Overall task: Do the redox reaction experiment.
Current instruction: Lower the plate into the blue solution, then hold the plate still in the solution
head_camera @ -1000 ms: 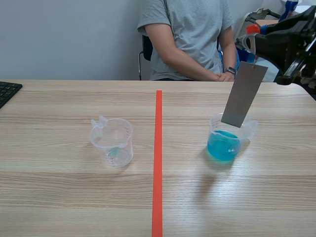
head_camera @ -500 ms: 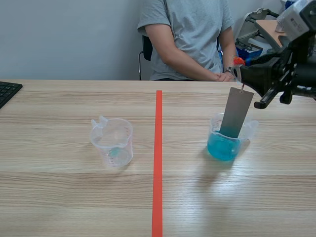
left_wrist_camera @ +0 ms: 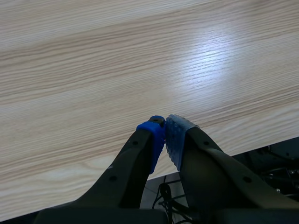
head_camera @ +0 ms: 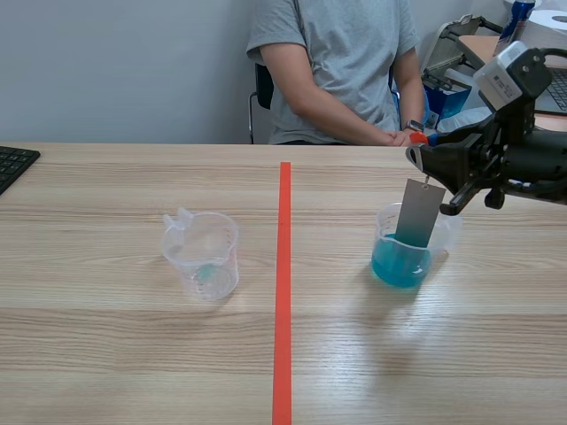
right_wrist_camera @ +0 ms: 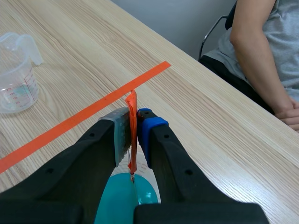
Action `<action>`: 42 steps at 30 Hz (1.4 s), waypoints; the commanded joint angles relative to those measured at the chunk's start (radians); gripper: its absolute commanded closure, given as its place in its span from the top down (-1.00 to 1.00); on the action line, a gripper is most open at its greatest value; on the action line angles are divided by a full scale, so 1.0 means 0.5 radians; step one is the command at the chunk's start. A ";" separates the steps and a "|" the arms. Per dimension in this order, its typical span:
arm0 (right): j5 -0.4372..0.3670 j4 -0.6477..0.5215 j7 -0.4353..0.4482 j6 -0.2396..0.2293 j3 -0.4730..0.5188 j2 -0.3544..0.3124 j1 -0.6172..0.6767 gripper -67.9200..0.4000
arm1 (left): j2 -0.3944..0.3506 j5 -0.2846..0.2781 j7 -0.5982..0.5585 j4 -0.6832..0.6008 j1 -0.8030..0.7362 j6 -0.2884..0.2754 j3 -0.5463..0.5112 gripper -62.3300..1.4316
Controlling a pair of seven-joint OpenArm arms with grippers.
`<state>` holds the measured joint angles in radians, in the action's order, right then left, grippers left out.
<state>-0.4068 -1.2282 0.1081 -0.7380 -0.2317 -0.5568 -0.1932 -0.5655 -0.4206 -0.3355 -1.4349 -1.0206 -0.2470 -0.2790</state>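
A grey metal strip (head_camera: 420, 212) hangs from an orange-red tag (right_wrist_camera: 132, 105), and my right gripper (head_camera: 418, 150) is shut on that tag. The strip's lower end stands in the blue liquid of a clear beaker (head_camera: 403, 258) right of the tape line. From the right wrist view the blue liquid (right_wrist_camera: 120, 200) lies directly under the right gripper (right_wrist_camera: 133, 119). A second clear beaker (head_camera: 202, 255) with a trace of pale liquid stands left of the line; it is also the clear beaker (right_wrist_camera: 16, 74) in the right wrist view. My left gripper (left_wrist_camera: 164, 127) is shut on nothing above bare wood near the table's edge.
An orange-red tape line (head_camera: 283, 283) runs down the middle of the table. A person (head_camera: 341, 71) sits across it, hands resting near the far edge close to my right arm. A keyboard corner (head_camera: 13, 164) lies at the far left.
My right gripper has come down and leftward, lowering the grey strip from above the beaker's rim into the blue liquid. Both beakers have stayed in place.
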 commanded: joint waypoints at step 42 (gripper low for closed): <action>0.029 -0.028 0.030 -0.015 0.011 -0.027 -0.046 -0.94 | 0.005 -0.010 -0.008 -0.012 0.086 -0.006 0.089 -0.80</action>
<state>-0.3885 -1.2282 0.1120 -0.7380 -0.2314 -0.5568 -0.1936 -0.5652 -0.4206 -0.3256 -1.4349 -0.9722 -0.2470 -0.2272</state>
